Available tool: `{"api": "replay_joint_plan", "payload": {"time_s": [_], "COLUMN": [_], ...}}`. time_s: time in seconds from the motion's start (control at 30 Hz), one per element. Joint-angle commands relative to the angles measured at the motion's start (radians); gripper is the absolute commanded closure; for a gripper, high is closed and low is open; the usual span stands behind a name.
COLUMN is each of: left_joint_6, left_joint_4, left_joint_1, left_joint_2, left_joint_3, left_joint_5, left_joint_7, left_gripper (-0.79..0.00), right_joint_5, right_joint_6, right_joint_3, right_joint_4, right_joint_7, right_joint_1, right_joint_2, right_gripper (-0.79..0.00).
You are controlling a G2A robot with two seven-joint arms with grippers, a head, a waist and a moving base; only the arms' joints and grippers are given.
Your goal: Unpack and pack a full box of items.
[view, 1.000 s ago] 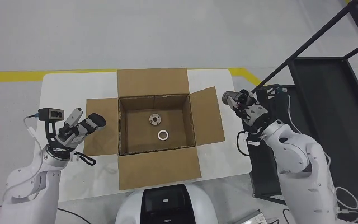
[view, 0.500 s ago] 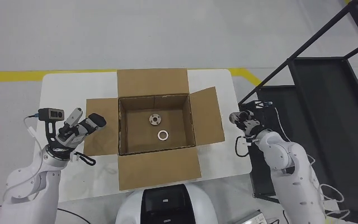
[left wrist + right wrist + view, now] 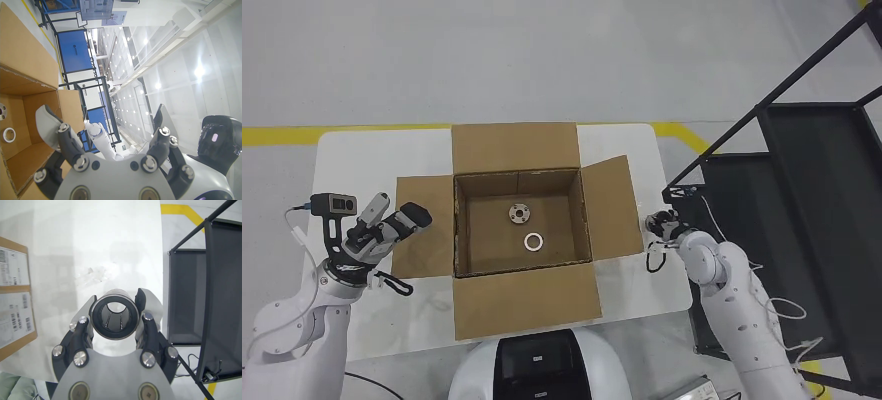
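An open cardboard box (image 3: pixel 522 150) stands mid-table with its flaps spread. On its floor lie a metal flange (image 3: pixel 517 212) and a white ring (image 3: pixel 534 241); the left wrist view shows the flange (image 3: pixel 2 111) and the ring (image 3: pixel 8 134) too. My right gripper (image 3: pixel 115 302) is shut on a hollow metal cylinder (image 3: pixel 114 318) with ball tracks inside, above the white table (image 3: pixel 98 247) right of the box; from above it (image 3: pixel 657 226) sits near the table's right edge. My left gripper (image 3: pixel 102 115) is open and empty, tilted upward, left of the box (image 3: pixel 402 222).
A dark metal rack (image 3: pixel 802 210) stands right of the table, its shelves (image 3: pixel 186 294) close to my right arm. The box's right flap (image 3: pixel 13 291) carries white labels. A yellow floor line (image 3: pixel 342 133) runs behind the table.
My right arm has drawn back and lowered from beside the rack to the table's right edge, carrying the cylinder. The left arm and the box items are unchanged.
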Motion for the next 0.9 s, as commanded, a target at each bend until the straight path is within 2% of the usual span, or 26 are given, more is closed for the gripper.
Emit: {"api": "replay_joint_plan", "payload": {"time_s": [0.0, 0.4, 0.43, 0.47, 0.5, 0.53, 0.57, 0.87], "left_joint_6": [0.000, 0.000, 0.000, 0.000, 0.000, 0.000, 0.000, 0.000], "left_joint_4": [0.000, 0.000, 0.000, 0.000, 0.000, 0.000, 0.000, 0.000], "left_joint_1": [0.000, 0.000, 0.000, 0.000, 0.000, 0.000, 0.000, 0.000], "left_joint_2": [0.000, 0.000, 0.000, 0.000, 0.000, 0.000, 0.000, 0.000], "left_joint_3": [0.000, 0.000, 0.000, 0.000, 0.000, 0.000, 0.000, 0.000], "left_joint_5": [0.000, 0.000, 0.000, 0.000, 0.000, 0.000, 0.000, 0.000], "left_joint_7": [0.000, 0.000, 0.000, 0.000, 0.000, 0.000, 0.000, 0.000], "left_gripper": [-0.785, -0.785, -0.785, -0.785, -0.785, -0.785, -0.785, -0.785], "right_joint_5": [-0.023, -0.072, -0.081, -0.087, -0.093, -0.097, -0.097, -0.083], "right_joint_6": [0.010, 0.034, 0.032, 0.029, 0.030, 0.032, 0.033, 0.036], "right_joint_3": [-0.012, -0.077, -0.083, -0.089, -0.093, -0.097, -0.099, -0.056], "right_joint_4": [0.036, 0.134, 0.137, 0.140, 0.143, 0.145, 0.144, 0.004], "right_joint_7": [-0.001, 0.008, 0.016, 0.023, 0.027, 0.031, 0.030, 0.028], "right_joint_1": [0.019, 0.079, 0.084, 0.089, 0.093, 0.096, 0.098, 0.029], "right_joint_2": [-0.001, -0.008, -0.008, -0.009, -0.009, -0.009, -0.010, -0.003], "right_gripper": [0.000, 0.000, -0.052, -0.299, -0.379, -0.496, -0.785, -0.785]}}
